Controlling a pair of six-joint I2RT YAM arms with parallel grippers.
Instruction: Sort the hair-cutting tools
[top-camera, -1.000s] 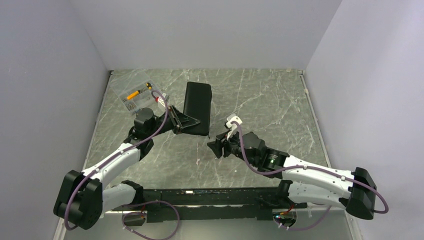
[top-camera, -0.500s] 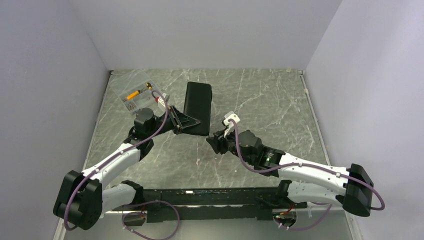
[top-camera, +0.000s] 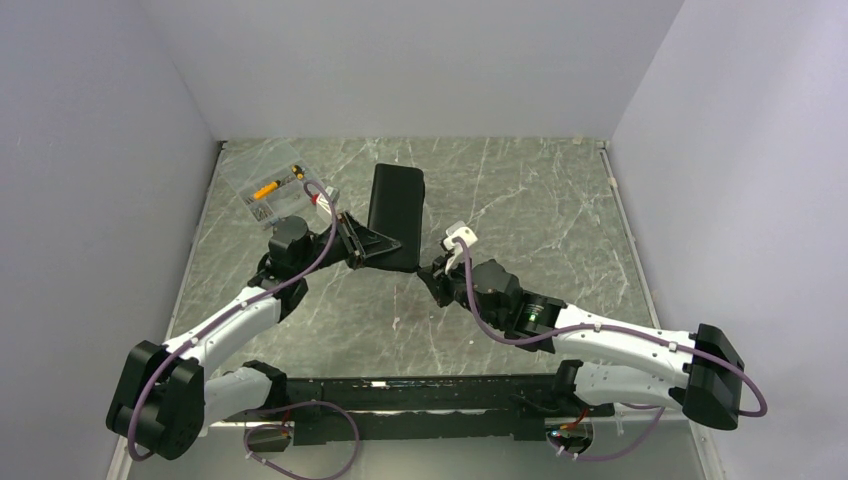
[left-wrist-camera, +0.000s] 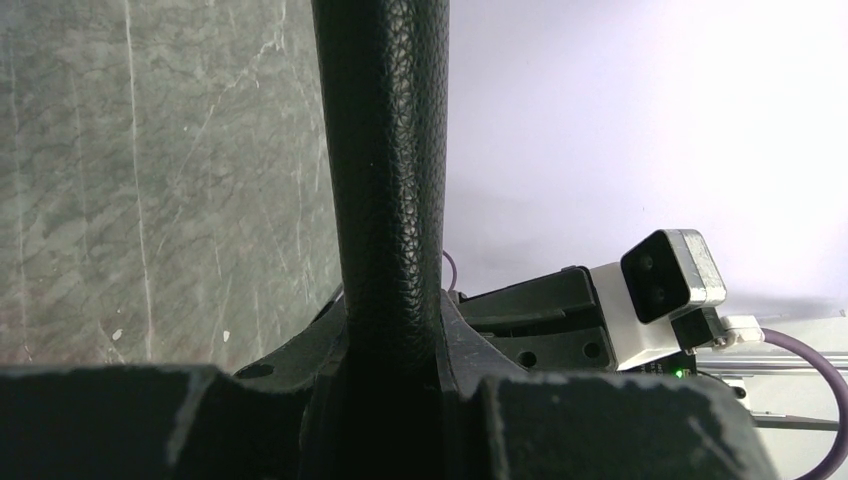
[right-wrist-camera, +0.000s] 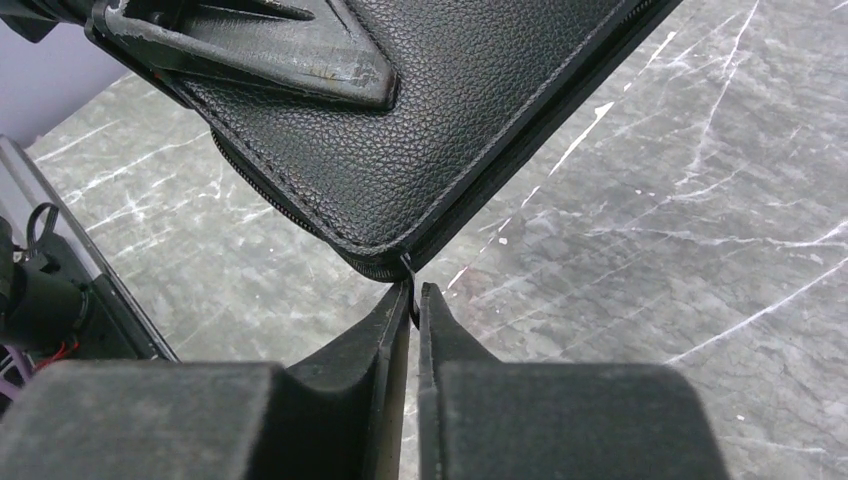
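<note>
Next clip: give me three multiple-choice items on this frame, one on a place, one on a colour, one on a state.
1. Where on the table is the clear box? A far left corner; B near right corner; C centre.
2. The zip case is: A red; B black; C silver.
3. The left claw is: A open; B out of view; C shut on the zip case.
Key: A, the top view shows it there; B, its grained cover is black; C, it clamps the case's edge.
</note>
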